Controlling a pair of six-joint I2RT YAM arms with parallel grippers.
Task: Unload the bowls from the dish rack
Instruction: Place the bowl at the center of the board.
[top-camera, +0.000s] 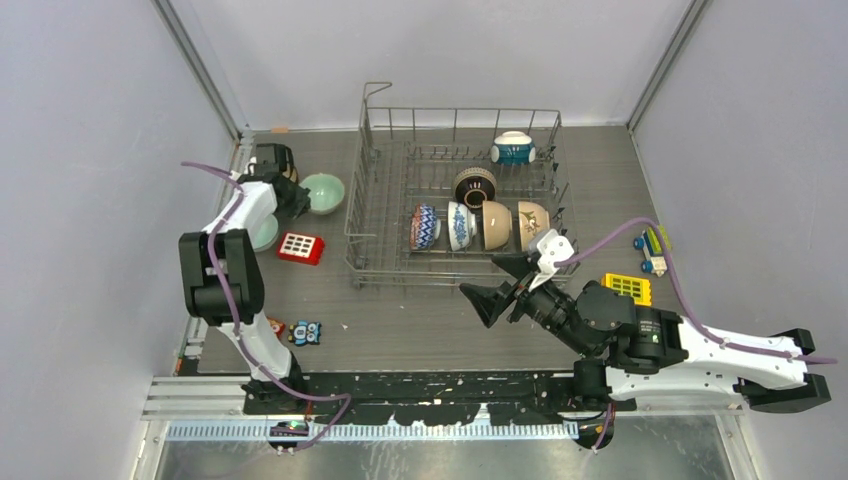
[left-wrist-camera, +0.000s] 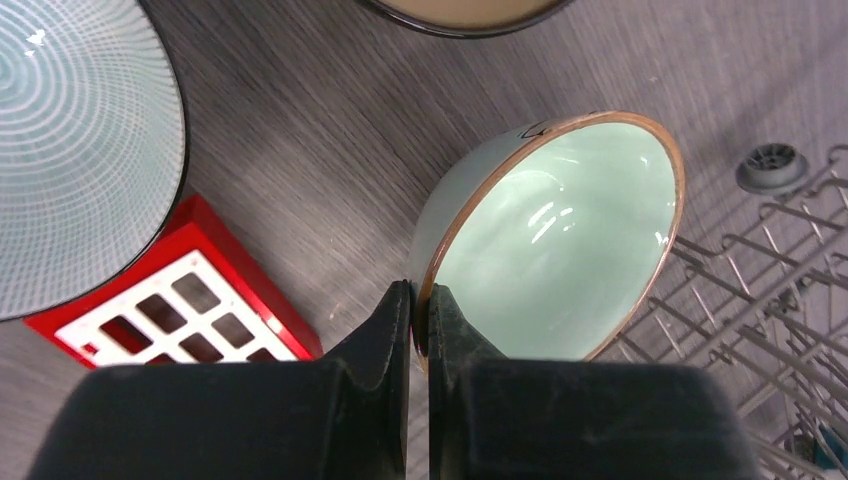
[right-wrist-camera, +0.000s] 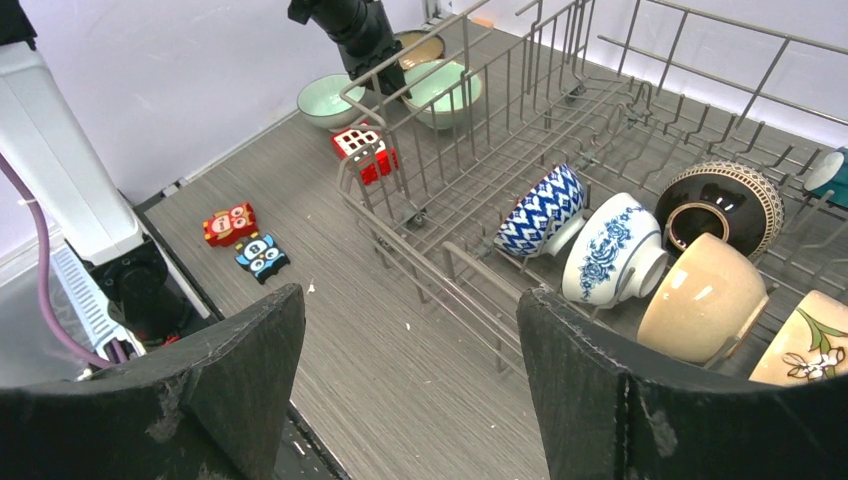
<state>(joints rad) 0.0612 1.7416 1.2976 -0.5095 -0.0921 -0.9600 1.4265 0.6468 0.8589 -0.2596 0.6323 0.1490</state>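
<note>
The left gripper (left-wrist-camera: 420, 318) is shut tight on the rim of a pale green bowl (left-wrist-camera: 560, 240) just outside the dish rack (top-camera: 450, 268), the right gripper (right-wrist-camera: 410, 305) hangs wide open and empty, and six bowls (top-camera: 494, 225) inside are left to take out.

The right gripper (right-wrist-camera: 410, 330) is spread wide along the bottom edge. Bowls (right-wrist-camera: 610, 255) lie on their sides in the dish rack (right-wrist-camera: 640, 120) at right. At top centre, the left gripper (right-wrist-camera: 392, 82) touches a green bowl (right-wrist-camera: 445, 85).
</note>
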